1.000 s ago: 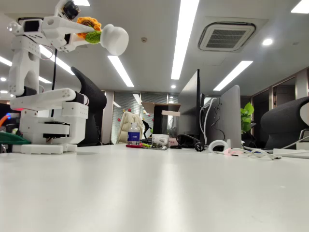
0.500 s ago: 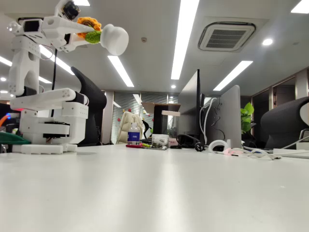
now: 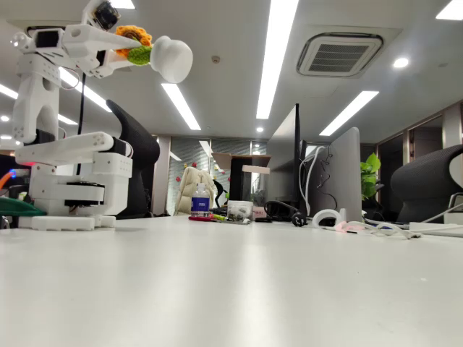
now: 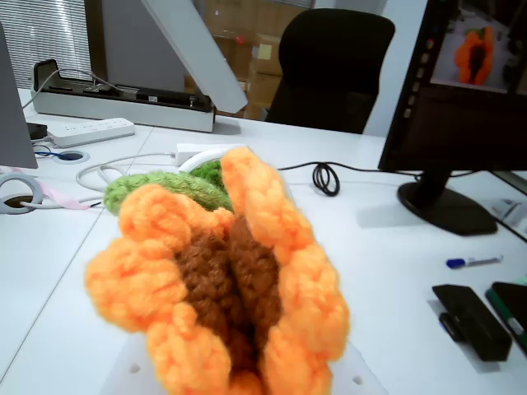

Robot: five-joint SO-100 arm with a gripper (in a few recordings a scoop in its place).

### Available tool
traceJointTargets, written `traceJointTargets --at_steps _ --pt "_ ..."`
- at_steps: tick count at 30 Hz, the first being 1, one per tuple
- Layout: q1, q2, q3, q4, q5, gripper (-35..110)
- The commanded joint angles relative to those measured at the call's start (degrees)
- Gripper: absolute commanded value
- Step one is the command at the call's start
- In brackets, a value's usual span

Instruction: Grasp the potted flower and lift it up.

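The white plastic gripper [image 3: 129, 50] is clamped on the potted flower [image 3: 155, 55], holding it high above the table [image 3: 239, 289] with its round white pot tipped sideways, pointing away from the arm. Fuzzy orange crochet petals [image 4: 222, 288] fold around the brown centre.

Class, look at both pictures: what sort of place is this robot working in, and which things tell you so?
Most likely an open-plan office: long ceiling light strips, desk monitors, and a black office chair behind white desks.

Water bottle [image 3: 200, 200], monitors [image 3: 336, 177], desk [image 3: 239, 289]
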Motion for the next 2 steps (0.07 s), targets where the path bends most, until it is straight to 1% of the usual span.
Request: traceJointTargets --at_steps 1,2 --pt "-0.26 0.79 0.44 0.53 -0.44 0" --pt "-0.26 0.79 0.44 0.53 -0.44 0"
